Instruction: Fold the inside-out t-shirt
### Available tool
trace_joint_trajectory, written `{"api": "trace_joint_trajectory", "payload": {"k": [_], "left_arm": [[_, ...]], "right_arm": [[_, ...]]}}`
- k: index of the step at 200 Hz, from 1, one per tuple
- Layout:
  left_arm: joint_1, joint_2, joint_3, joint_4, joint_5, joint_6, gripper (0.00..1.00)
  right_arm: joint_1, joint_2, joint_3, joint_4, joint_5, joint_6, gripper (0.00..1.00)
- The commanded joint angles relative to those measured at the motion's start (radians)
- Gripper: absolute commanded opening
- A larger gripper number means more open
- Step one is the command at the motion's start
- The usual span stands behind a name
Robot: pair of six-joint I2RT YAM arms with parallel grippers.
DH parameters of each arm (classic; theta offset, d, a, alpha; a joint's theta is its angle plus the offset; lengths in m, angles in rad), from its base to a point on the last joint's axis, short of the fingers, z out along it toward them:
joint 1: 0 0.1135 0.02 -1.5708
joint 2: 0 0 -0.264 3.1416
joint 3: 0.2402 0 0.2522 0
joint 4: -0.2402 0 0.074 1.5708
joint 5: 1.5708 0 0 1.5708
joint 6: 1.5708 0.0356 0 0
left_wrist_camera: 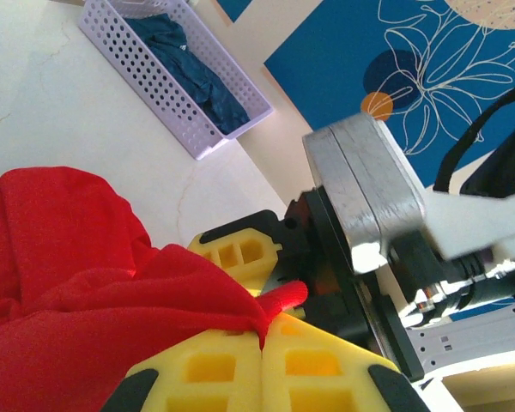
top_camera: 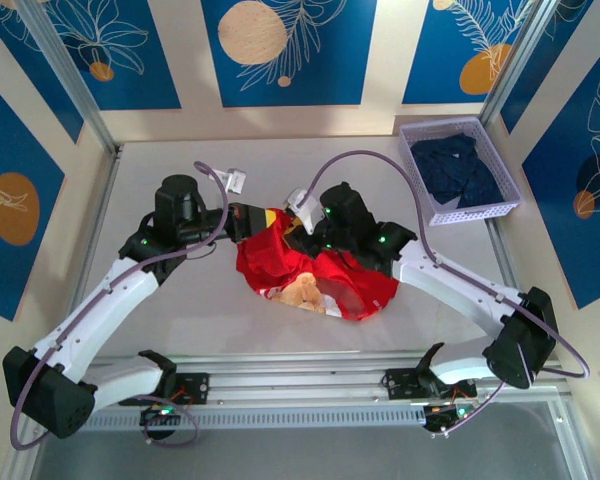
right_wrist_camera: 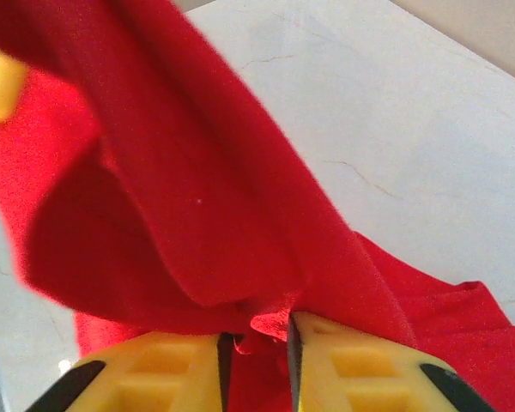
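Observation:
The inside-out t-shirt point(top_camera: 325, 275) is a bright red crumpled heap in the middle of the table, with a tan-and-white print point(top_camera: 302, 293) showing at its near edge. Its far edge is lifted, and both grippers meet there. My left gripper point(top_camera: 263, 220) is shut on a fold of the red cloth point(left_wrist_camera: 69, 257), its yellow fingers pressed together point(left_wrist_camera: 269, 330). Just beside it, my right gripper point(top_camera: 298, 222) is closing on another fold of the t-shirt point(right_wrist_camera: 197, 197), with cloth filling the narrow gap between its fingers point(right_wrist_camera: 256, 342). The two grippers nearly touch.
A lavender perforated basket point(top_camera: 472, 212) holding dark navy clothing point(top_camera: 458, 170) stands at the back right corner, also in the left wrist view point(left_wrist_camera: 154, 81). Patterned walls close in the table on three sides. A metal rail point(top_camera: 310, 385) runs along the near edge.

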Motion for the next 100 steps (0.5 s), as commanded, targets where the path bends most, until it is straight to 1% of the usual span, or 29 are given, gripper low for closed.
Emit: {"api": "trace_joint_trajectory", "payload": {"k": [1, 41, 73, 100], "left_arm": [[0.008, -0.009, 0.024, -0.008, 0.025, 0.021, 0.00], [0.008, -0.015, 0.027, -0.044, -0.027, 0.051, 0.00], [0.008, -0.021, 0.034, -0.106, -0.128, 0.095, 0.00], [0.008, -0.017, 0.040, -0.131, -0.169, 0.126, 0.00]], "right_arm": [[-0.017, 0.005, 0.034, 0.045, -0.012, 0.007, 0.17], [-0.044, -0.030, 0.018, 0.037, -0.075, 0.036, 0.00], [-0.098, -0.100, -0.020, 0.010, -0.206, 0.084, 0.00], [-0.143, -0.154, -0.054, 0.011, -0.310, 0.123, 0.00]]}}
